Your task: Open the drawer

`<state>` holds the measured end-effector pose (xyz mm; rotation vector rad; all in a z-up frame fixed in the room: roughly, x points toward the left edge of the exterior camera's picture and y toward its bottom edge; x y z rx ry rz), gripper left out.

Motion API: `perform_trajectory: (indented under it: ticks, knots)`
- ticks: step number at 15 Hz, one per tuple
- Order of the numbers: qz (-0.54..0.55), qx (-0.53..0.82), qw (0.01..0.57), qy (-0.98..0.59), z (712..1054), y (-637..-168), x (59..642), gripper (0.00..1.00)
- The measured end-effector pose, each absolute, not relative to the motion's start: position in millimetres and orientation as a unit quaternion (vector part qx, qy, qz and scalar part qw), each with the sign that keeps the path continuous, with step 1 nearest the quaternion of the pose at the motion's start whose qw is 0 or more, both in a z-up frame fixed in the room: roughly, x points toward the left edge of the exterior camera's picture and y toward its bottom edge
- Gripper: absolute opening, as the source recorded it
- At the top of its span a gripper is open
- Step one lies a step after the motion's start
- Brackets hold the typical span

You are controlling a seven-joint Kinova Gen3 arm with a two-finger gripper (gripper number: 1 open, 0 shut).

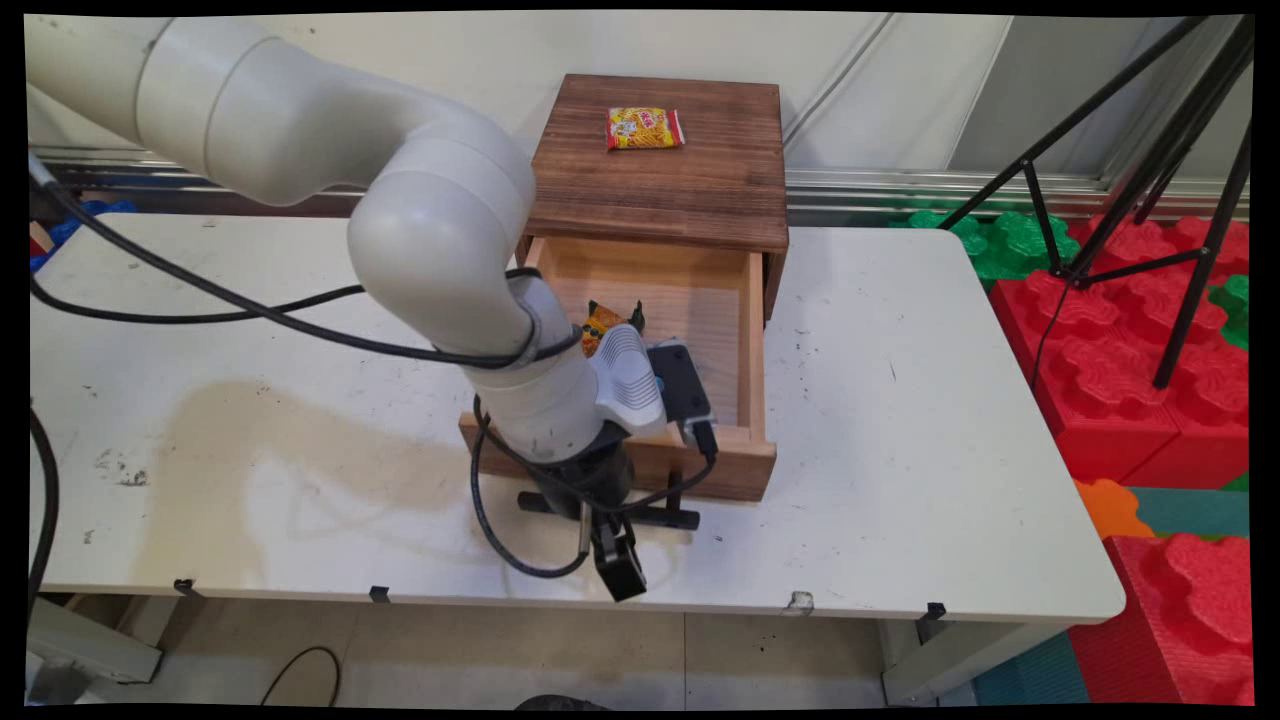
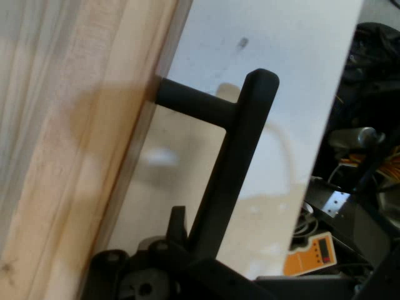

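We see the gripper (image 1: 600, 510) at the black drawer handle (image 2: 234, 169), near the table's (image 1: 900, 420) front edge — whether its jaws grip the bar we cannot tell. The drawer (image 1: 700, 300) stands pulled out of the wooden cabinet (image 1: 660, 190), a small packet (image 1: 600, 322) inside — a yellow snack packet (image 1: 645, 128) lies on the cabinet's top

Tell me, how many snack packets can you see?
2: a yellow-and-red snack packet on top of the brown wooden box, and an orange packet inside the open drawer, partly hidden by the arm. More may be hidden.
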<state>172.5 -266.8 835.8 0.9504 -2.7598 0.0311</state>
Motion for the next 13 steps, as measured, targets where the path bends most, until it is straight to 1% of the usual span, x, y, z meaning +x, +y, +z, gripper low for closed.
perform_trajectory:
  ticks: [13]
  knots:
    - [0.0,0.317,0.107,-0.942,844.3,-238.3,169.0,1.0]
